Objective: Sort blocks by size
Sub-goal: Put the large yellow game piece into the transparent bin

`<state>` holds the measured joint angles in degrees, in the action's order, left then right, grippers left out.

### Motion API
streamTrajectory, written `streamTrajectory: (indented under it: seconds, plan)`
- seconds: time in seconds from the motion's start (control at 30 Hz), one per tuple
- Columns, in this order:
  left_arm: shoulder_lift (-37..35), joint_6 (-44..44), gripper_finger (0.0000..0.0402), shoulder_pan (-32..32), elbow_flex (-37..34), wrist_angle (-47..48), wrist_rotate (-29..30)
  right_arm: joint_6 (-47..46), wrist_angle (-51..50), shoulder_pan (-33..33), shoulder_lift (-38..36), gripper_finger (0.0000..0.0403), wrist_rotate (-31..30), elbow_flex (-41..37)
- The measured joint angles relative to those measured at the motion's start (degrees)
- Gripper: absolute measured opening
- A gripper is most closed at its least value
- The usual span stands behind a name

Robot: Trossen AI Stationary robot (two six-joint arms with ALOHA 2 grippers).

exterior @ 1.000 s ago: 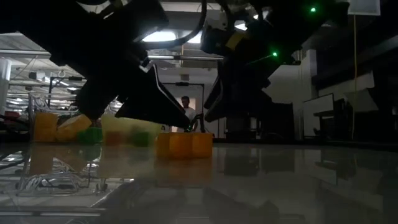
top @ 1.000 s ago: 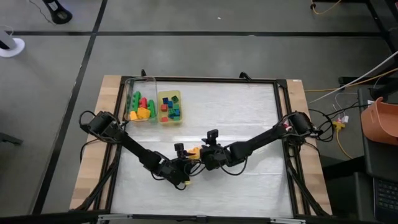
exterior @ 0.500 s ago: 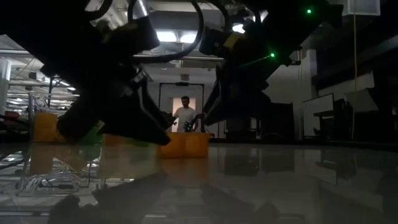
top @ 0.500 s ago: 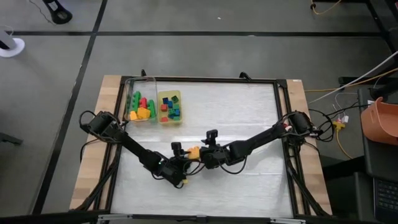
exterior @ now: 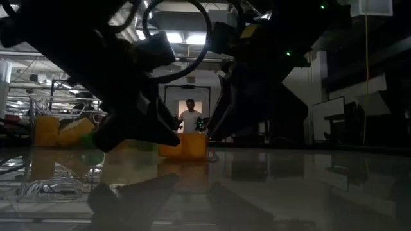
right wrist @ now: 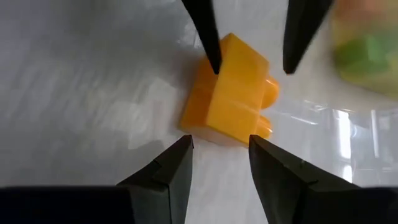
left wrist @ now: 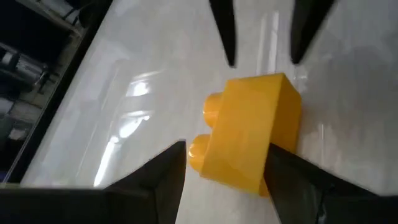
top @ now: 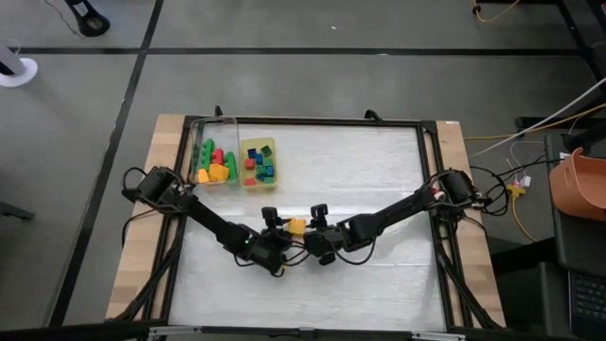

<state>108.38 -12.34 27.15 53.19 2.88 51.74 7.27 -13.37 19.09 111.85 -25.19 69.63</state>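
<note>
Left wrist view: the small, rigid orange plastic two-stud brick (left wrist: 252, 134), likely light and slick, lies between the parted fingers of left gripper (left wrist: 224, 165) and right gripper (right wrist: 217, 154), best pinched across flat sides.

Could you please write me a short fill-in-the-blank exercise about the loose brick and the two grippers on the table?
1. The loose brick on the table is ____ in colour.
2. It lies between the left gripper and the ____ gripper.
3. Both grippers' fingers are ____.

Missing words: orange; right; open
</note>
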Motion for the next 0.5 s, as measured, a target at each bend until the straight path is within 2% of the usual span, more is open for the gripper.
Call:
streamTrajectory:
  seconds: [0.17,0.33,0.5]
  plan:
    - [0.0,1.4,0.0191,-2.7,0.0,0.0,-6.0,0.0,0.0,0.0,0.0,0.0156,0.8,0.0]
    - [0.0,1.4,0.0191,-4.9,0.0,-0.1,-6.9,0.0,0.0,0.0,0.0,0.0156,0.8,0.0]
    - [0.0,0.2,0.0151,-6.2,0.0,2.1,-7.5,0.0,0.0,0.0,0.0,0.0156,0.8,0.0]
